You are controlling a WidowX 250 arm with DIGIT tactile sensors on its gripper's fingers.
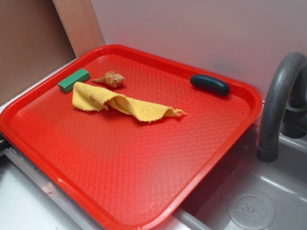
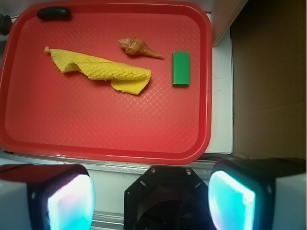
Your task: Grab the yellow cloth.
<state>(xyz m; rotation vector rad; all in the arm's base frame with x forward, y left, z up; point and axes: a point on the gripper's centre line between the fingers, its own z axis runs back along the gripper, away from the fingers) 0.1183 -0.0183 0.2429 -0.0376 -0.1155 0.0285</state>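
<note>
While spread wide, fingers hold nothing.

**No Readable Text in Either View**

No lettering, label, brand mark, number or sign could be read in the exterior view or the wrist view. The red tray carried only an embossed diamond texture, with no writing on it. The yellow cloth, the green block, the seashell and the dark oblong object were all unmarked on the faces that showed.
</note>
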